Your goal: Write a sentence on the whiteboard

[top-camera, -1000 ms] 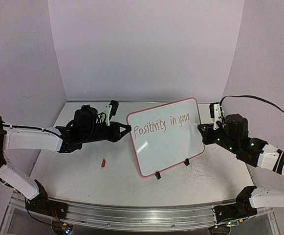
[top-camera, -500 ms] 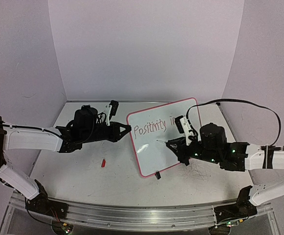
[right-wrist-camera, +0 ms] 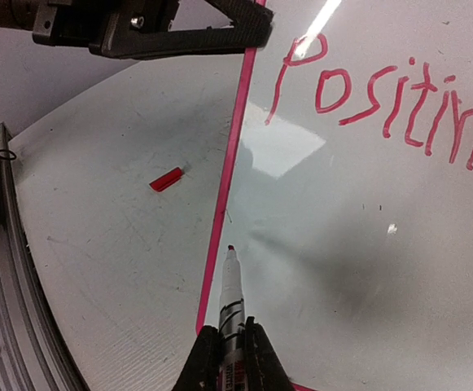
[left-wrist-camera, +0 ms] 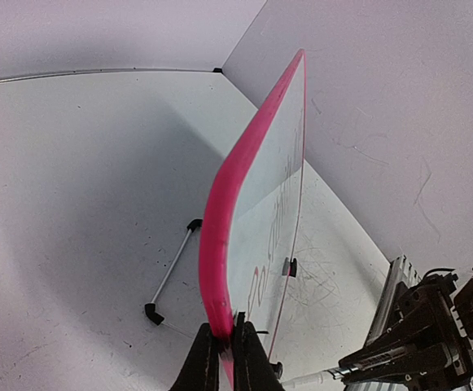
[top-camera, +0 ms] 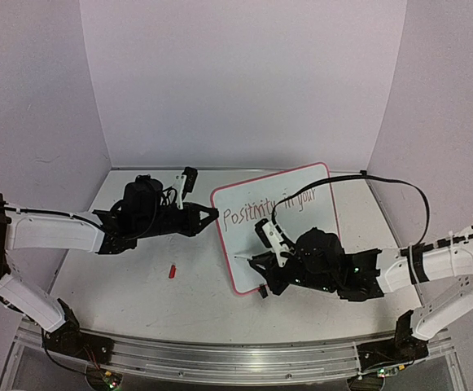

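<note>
Lettering [top-camera: 248,214] in red on the whiteboard [top-camera: 244,244], standing on the desk [top-camera: 122,285], reads "Positivity", the rest partly hidden by the right arm [top-camera: 431,262]; the left hand [top-camera: 212,213] is clamped on the board's left edge, the right hand [top-camera: 258,262] closed on a marker [right-wrist-camera: 230,289] whose tip sits near the lower-left frame.

Ahead of the right gripper [right-wrist-camera: 225,338], the sentence [right-wrist-camera: 366,98] runs off the picture's edge after "Positivi"; the marker [right-wrist-camera: 231,285] barrel vanishes between its fingers; overhead, the right arm [top-camera: 334,269] blocks the whiteboard [top-camera: 240,236] lower right; past the left gripper [left-wrist-camera: 226,342], lettering edge-on, unreadable
</note>
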Tool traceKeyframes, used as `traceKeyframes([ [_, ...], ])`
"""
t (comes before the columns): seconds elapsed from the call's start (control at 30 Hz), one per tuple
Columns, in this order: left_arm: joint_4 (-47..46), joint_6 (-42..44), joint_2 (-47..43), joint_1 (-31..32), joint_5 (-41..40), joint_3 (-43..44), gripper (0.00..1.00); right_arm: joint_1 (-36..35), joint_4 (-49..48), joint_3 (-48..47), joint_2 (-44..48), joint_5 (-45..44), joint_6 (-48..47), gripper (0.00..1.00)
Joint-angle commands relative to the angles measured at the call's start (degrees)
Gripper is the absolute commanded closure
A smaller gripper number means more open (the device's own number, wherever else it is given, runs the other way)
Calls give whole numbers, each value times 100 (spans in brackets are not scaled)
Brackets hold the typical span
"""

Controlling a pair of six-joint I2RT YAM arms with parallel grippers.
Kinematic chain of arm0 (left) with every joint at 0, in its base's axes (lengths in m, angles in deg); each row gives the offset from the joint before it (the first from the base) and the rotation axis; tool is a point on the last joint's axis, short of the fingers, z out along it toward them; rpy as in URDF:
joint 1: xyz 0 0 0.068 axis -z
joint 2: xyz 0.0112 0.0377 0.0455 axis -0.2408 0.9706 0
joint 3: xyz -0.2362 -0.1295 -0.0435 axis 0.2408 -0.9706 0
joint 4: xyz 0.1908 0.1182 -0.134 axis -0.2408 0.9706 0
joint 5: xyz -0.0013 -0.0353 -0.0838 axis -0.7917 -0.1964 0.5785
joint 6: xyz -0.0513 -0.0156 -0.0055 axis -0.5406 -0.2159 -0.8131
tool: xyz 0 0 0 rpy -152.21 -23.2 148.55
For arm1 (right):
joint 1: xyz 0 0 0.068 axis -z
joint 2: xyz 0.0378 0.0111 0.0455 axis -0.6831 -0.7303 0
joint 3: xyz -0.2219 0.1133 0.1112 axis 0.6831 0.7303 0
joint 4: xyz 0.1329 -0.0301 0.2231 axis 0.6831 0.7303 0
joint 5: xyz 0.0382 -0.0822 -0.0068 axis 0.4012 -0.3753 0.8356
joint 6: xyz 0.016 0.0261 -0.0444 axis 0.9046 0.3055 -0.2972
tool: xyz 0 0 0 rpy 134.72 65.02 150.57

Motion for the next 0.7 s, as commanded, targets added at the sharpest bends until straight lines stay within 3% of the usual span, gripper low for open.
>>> traceKeyframes([
  [0.0,127,239,124,-5,-325,202,100,-63,-546,-192,-96,-760,153,100],
  [0.67,129,252,105,6,-334,192,100,-65,-702,-87,-259,-1140,408,100],
])
